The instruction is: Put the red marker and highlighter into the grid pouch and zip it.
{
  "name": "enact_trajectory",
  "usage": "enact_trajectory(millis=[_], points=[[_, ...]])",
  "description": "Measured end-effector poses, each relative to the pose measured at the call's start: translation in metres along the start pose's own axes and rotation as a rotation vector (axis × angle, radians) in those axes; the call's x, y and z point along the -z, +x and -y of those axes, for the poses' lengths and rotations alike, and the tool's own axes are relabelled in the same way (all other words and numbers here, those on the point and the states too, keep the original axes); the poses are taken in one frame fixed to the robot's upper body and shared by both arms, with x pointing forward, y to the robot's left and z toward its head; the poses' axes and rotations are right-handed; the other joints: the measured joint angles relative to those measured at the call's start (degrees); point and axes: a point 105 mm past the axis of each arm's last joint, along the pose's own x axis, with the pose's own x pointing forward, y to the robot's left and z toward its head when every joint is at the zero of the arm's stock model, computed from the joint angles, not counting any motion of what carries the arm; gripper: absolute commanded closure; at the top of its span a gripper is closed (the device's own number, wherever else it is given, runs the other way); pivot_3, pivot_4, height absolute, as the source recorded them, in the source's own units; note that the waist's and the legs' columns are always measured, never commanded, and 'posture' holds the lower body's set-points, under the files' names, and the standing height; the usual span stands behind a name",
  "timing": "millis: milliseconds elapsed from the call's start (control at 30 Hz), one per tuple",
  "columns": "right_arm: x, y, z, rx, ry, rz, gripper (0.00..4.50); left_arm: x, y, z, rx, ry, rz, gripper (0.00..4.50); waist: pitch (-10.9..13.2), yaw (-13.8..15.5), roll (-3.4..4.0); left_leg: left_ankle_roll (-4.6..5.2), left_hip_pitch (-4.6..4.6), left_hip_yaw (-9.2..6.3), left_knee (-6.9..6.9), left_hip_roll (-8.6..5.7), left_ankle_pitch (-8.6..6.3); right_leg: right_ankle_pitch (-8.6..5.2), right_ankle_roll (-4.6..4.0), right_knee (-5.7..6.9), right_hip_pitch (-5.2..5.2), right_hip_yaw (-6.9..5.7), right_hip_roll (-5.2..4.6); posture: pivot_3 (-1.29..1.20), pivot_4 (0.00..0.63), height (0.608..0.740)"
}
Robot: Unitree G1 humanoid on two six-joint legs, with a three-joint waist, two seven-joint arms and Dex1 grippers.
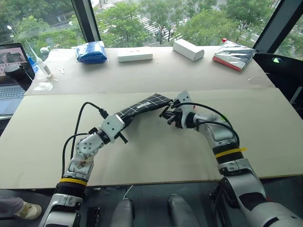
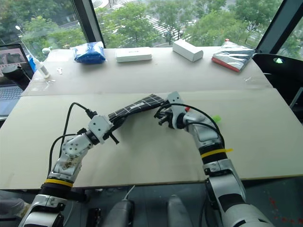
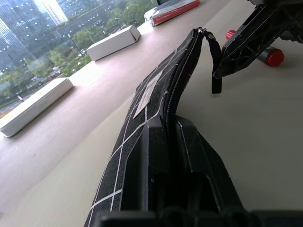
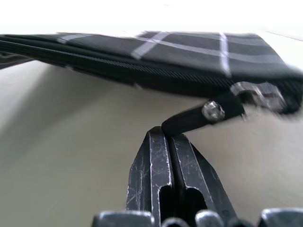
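My left gripper is shut on the near end of the grid pouch, a black case with thin white lines, and holds it lifted off the table, zip edge toward me. The zip slider sits at the pouch's far end. There my right gripper is shut on the black zipper cord. Beyond the right gripper, the red marker lies on the table, partly hidden. A bit of the lime-green highlighter peeks out beside my right forearm.
Along the table's far edge lie a blue bundle, a flat white box, a white carton and a silver-and-red packet. A laptop and a small bottle stand at the far left.
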Motion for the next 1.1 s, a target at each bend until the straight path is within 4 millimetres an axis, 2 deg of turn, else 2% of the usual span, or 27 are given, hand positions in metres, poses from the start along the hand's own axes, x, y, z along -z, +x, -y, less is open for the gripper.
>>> enact_trajectory(millis=[133,333,467,633,800,933,1033,1100], points=[[-0.009,0.008,-0.027,-0.102,-0.058,0.014,4.48,0.001,0.000,0.001,0.001,0.002,-0.003,4.50,0.0,0.0,0.00,0.00,0.00,-0.01,0.01,0.00,0.00,0.00,0.00,0.01,0.01,-0.01,0.00,0.00,0.150,0.740],[-0.011,0.023,-0.058,-0.210,-0.090,0.006,4.48,0.001,0.002,0.002,0.001,-0.005,0.000,4.50,0.0,0.1,0.00,0.00,0.00,-0.02,0.05,-0.01,0.00,0.00,0.00,0.02,0.01,-0.02,-0.01,0.00,0.150,0.740],[-0.024,0.030,-0.084,-0.317,-0.138,0.011,4.48,0.000,0.007,0.003,-0.002,-0.013,0.007,4.50,0.0,0.0,0.00,0.00,0.00,-0.03,0.05,0.00,0.00,0.00,0.00,0.04,0.00,-0.05,0.01,0.00,0.150,0.740],[-0.024,0.032,-0.092,-0.349,-0.145,0.006,4.48,-0.002,0.008,0.001,-0.007,-0.009,0.012,4.50,0.0,0.1,-0.01,-0.01,0.00,-0.06,0.08,-0.01,0.00,0.00,0.00,0.04,0.03,-0.08,-0.01,0.00,0.150,0.740],[-0.022,0.033,-0.081,-0.308,-0.117,-0.006,3.07,-0.002,0.010,0.002,-0.015,-0.015,0.017,4.50,0.0,0.1,-0.01,-0.01,0.00,-0.06,0.08,0.00,0.00,0.00,0.00,0.05,0.02,-0.08,0.00,0.00,0.150,0.740],[-0.026,0.017,-0.064,-0.291,-0.080,0.000,1.66,-0.003,0.010,0.004,-0.011,-0.016,0.018,4.50,0.0,0.3,-0.01,-0.01,-0.04,-0.06,0.10,-0.03,0.00,0.00,0.00,0.04,0.03,-0.07,-0.03,0.00,0.150,0.740],[-0.042,-0.019,-0.059,-0.352,-0.020,0.056,1.66,-0.002,0.010,0.006,-0.006,-0.019,0.018,4.50,0.0,0.5,-0.01,0.00,-0.06,-0.07,0.11,-0.02,0.00,0.00,0.00,0.03,0.04,-0.08,-0.02,0.00,0.150,0.740],[-0.047,-0.051,-0.059,-0.393,-0.012,0.080,1.66,-0.002,0.011,0.008,-0.003,-0.022,0.019,4.50,0.0,0.7,-0.01,0.00,-0.05,-0.08,0.12,-0.02,0.00,0.00,0.00,-0.01,0.08,-0.10,-0.02,0.00,0.150,0.740]])
